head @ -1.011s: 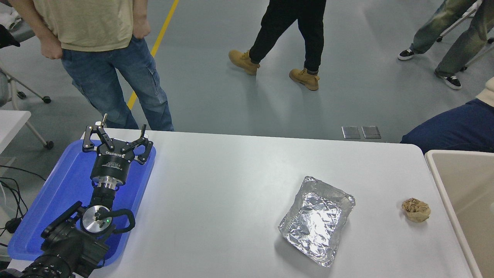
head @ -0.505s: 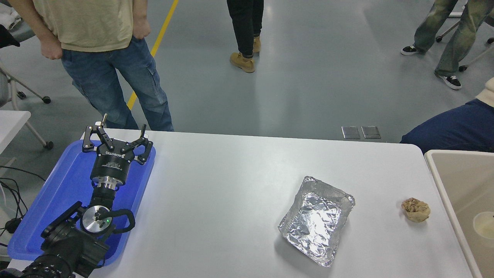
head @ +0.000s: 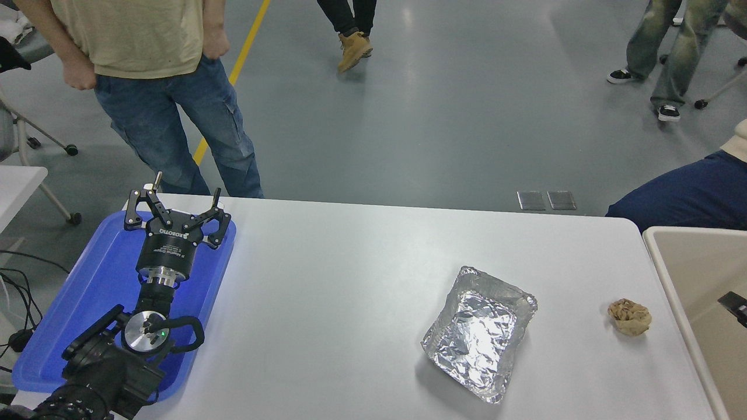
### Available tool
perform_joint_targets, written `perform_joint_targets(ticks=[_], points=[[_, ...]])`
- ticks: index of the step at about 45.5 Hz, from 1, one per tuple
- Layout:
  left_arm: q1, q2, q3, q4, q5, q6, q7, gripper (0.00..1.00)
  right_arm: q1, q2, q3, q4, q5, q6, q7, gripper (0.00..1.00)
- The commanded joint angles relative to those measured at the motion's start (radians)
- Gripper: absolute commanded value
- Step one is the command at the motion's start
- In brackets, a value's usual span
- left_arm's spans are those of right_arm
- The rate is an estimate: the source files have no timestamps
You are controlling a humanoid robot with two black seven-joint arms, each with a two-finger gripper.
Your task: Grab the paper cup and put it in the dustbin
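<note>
Two tools: left tool [head: 175, 205] spread over blue tray [head: 76, 303], right tool [head: 736, 307] barely visible above dustbin [head: 671, 274], state unclear.

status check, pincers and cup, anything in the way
Left pincer open, parked over blue tray. Right pincer barely in view over bin, state unclear. No cup visible. Foil tray and paper ball on table.

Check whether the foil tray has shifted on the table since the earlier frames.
No. The foil tray keeps the same gap to the brown paper ball.
</note>
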Motion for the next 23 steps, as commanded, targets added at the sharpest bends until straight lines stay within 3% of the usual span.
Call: perform_joint_targets(ticks=[1,6,15,23], points=[[0.000,0.000,0.000,-0.001,0.000,0.000,0.001,1.00,0.214,-0.189,-0.184,0.343,-0.082,0.002,0.002,1.00],[-0.001,0.000,0.000,0.001,0.000,0.000,0.001,1.00,0.274,-0.223,-0.203,0.418,-0.209,0.002,0.002,1.00],[-0.001,0.000,0.000,-0.001,0.000,0.000,0.005,1.00,0.392,-0.398,-0.229,0.662,-0.386,0.034,-0.001,1.00],[-0.001,0.000,0.000,-0.001,0.000,-0.002,0.005,1.00,0.625,-0.468,-0.390,0.791,-0.447,0.145,0.001,1.00]])
